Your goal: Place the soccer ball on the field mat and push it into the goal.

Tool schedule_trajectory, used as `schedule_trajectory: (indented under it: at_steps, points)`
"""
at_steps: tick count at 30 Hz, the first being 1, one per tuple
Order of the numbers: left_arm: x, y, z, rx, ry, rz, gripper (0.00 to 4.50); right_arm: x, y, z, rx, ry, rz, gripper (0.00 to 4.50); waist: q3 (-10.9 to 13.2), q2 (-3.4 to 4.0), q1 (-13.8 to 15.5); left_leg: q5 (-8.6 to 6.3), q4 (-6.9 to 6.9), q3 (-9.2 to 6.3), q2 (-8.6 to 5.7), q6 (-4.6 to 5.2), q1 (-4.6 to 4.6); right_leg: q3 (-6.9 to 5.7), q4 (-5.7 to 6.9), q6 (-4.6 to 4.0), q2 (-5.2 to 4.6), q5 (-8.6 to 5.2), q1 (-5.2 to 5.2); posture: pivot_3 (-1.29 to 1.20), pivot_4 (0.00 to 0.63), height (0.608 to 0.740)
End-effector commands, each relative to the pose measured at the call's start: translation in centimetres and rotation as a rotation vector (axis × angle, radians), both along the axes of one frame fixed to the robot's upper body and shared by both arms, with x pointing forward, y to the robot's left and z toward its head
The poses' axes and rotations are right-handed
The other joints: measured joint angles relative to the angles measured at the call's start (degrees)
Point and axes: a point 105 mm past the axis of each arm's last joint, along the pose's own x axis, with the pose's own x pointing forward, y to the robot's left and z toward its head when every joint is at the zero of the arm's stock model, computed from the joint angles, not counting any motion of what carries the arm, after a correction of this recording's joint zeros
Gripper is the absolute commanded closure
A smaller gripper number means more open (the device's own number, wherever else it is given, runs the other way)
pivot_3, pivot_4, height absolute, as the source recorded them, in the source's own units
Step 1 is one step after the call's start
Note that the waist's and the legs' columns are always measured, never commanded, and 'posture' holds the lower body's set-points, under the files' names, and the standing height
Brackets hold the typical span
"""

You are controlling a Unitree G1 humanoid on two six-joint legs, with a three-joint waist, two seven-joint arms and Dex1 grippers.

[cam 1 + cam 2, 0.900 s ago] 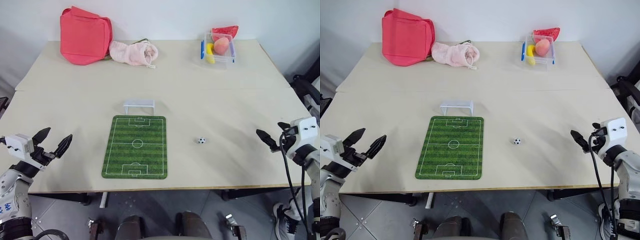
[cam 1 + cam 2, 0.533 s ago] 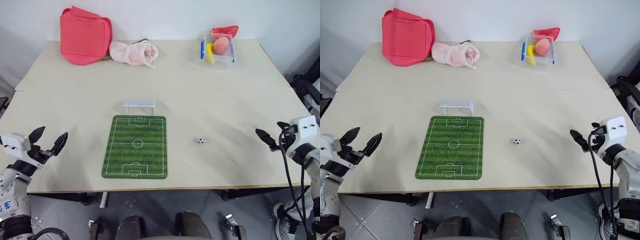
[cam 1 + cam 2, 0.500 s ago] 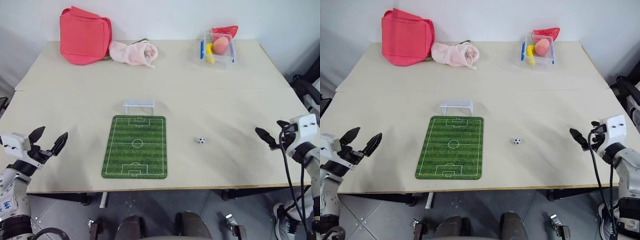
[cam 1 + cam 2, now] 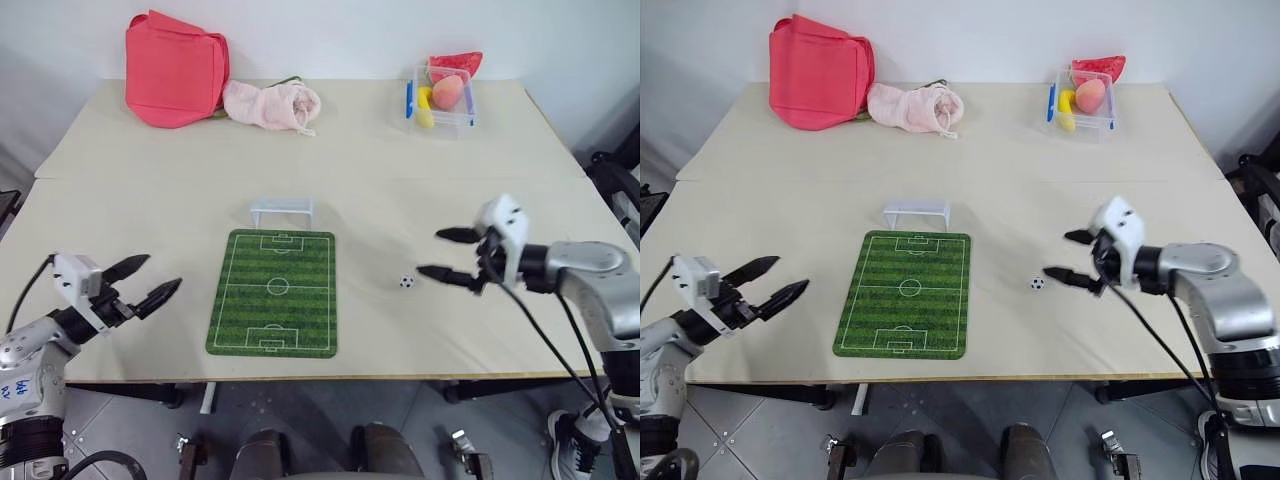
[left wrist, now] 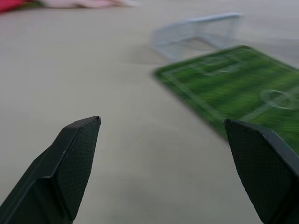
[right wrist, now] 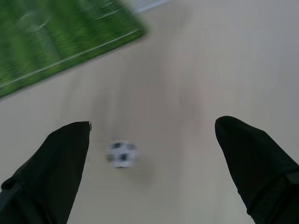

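We saw the soccer ball (image 4: pixel 406 281), a tiny white ball with black patches, lying on the bare beige bench (image 4: pixel 150 190) just to the right of the field mat (image 4: pixel 273 293) and apart from it. The mat was a flat green rectangle with rounded corners, light and dark stripes and white pitch lines. The goal (image 4: pixel 281 211), a small white frame, stood just beyond the mat's far short edge. Our right gripper (image 4: pixel 442 253) hung just right of the ball, its black fingers spread wide and holding nothing; in the right wrist view the ball (image 6: pixel 121 154) sat between them, nearer one finger. Our left gripper (image 4: pixel 141 281) hovered wide and empty near the bench's front left, well apart from the mat.
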Motion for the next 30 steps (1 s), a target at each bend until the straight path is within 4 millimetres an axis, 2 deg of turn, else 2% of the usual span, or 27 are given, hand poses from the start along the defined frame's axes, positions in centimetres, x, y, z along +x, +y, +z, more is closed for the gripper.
schedule_trajectory:
  at_steps: [1,8,13,17,23,25,27,30]
  points:
    - [0.2,-0.4,1.5,0.006,-0.05,-0.024,0.0,0.6,0.3,-0.4,-0.071,-0.039,0.098,0.04,0.1,-0.06,-0.1,0.0,0.05,0.03,0.0,0.0,0.0,0.01,0.0,0.0,0.01,0.0,0.0,0.0,0.15,0.74]
    - [-0.4,-0.8,1.1,0.002,-0.05,-0.035,0.0,1.5,1.3,-2.6,-0.101,0.004,0.184,0.04,0.1,-0.09,-0.6,0.01,0.1,0.06,0.1,-0.02,0.03,0.01,0.08,0.0,0.06,0.0,-0.03,0.0,0.15,0.74]
    - [-0.9,-0.8,0.9,0.004,-0.05,-0.024,0.0,2.7,1.9,-3.1,-0.091,-0.016,0.183,0.04,0.1,-0.13,-0.7,0.01,0.2,0.06,0.08,-0.02,0.03,0.02,0.14,0.0,0.03,0.0,-0.02,0.0,0.15,0.74]
    - [-1.2,-0.6,0.9,0.003,-0.049,-0.015,0.0,2.9,1.7,-3.7,-0.126,-0.002,0.196,0.93,0.1,-0.12,-0.6,0.01,0.26,0.04,0.08,-0.01,0.03,0.03,0.18,0.0,0.0,0.0,-0.02,0.0,0.15,0.74]
    - [-1.6,-0.2,0.7,0.012,-0.044,-0.015,0.0,2.7,1.4,-3.9,-0.151,-0.015,0.212,2.98,0.1,-0.13,-0.6,0.0,0.27,0.03,0.09,-0.02,0.03,0.02,0.19,0.0,0.0,0.0,-0.01,0.0,0.15,0.74]
    - [-1.8,-0.4,0.7,0.005,-0.037,-0.035,0.0,2.8,1.7,-3.1,-0.135,-0.047,0.219,3.57,0.1,-0.13,-0.5,-0.01,0.33,0.03,0.08,-0.01,0.03,0.02,0.19,0.0,0.0,0.0,0.02,0.0,0.15,0.74]
    - [-2.0,-0.6,0.6,0.004,-0.025,-0.061,0.0,2.8,2.4,-1.8,-0.106,-0.084,0.228,3.64,0.1,-0.13,-0.6,-0.01,0.38,0.03,0.08,0.0,0.03,0.03,0.21,0.0,-0.02,0.0,0.02,0.0,0.15,0.74]
    - [-2.3,-0.8,0.4,0.015,-0.009,-0.103,0.0,2.2,4.9,1.5,-0.016,-0.141,0.265,3.64,0.1,-0.08,-0.7,-0.02,0.36,0.03,0.11,-0.02,0.02,0.03,0.27,0.0,-0.01,0.0,-0.03,0.0,0.15,0.74]
